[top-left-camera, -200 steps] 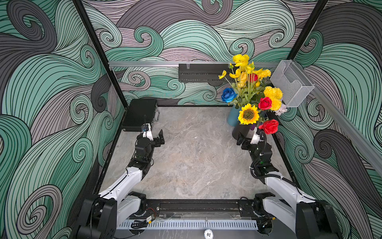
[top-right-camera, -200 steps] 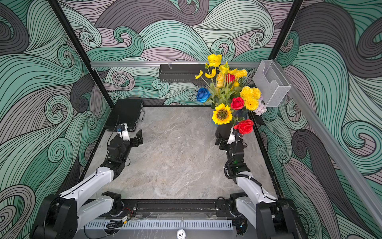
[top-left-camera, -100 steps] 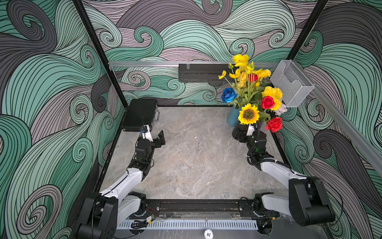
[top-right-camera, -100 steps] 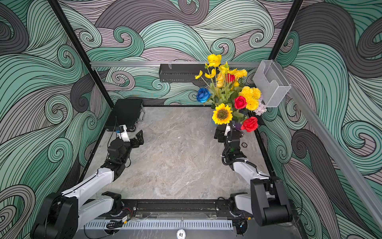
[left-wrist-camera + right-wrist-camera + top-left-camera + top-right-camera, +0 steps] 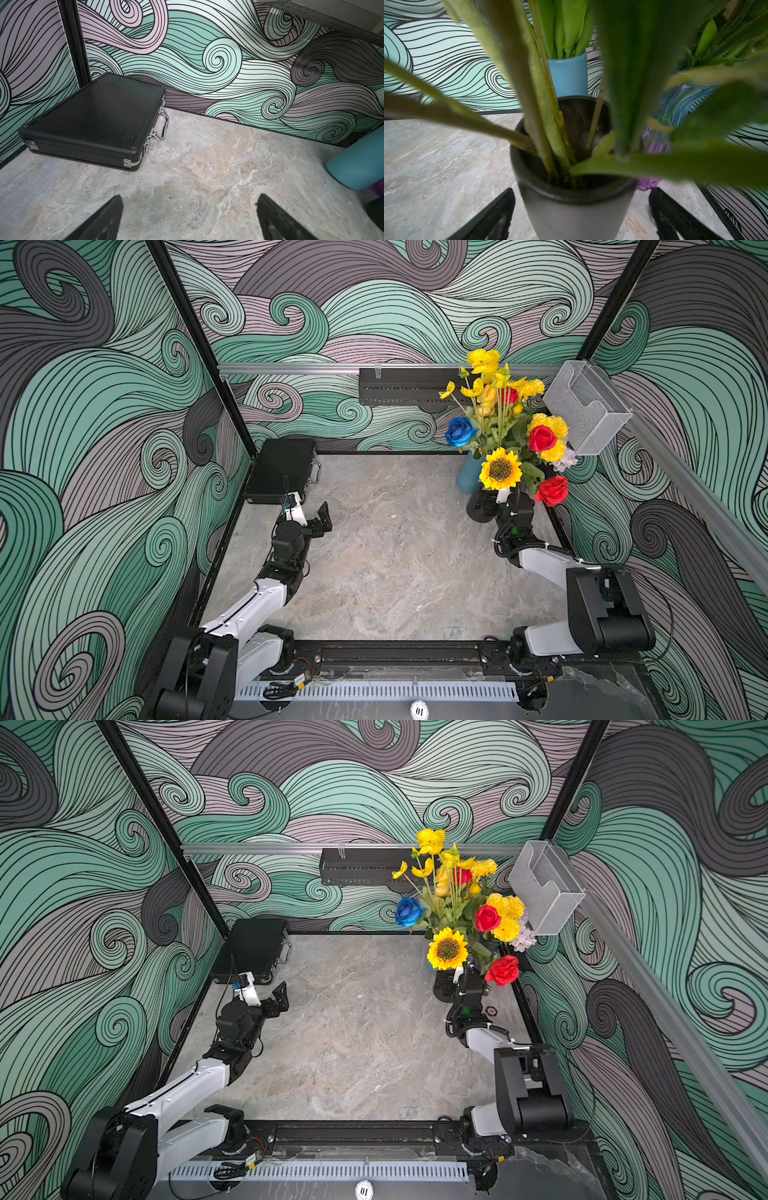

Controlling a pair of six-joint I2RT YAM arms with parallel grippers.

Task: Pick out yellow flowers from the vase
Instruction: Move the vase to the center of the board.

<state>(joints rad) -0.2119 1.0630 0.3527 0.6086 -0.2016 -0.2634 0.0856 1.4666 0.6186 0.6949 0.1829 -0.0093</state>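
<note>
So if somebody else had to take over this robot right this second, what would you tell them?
Left fingers: open, empty, over the table near the black case.
Right fingers: open, either side of the dark vase, gripping nothing.
Yellow flowers: all standing in the group of vases in the far right corner.
Done: none pulled out yet.
Left: pick out every yellow flower.

A robot lab cell; printed panels [image 5: 104, 406] and a metal rail [image 5: 291, 368] are walling the tabletop [image 5: 395, 572] beyond the left fingers [image 5: 323, 512].
</note>
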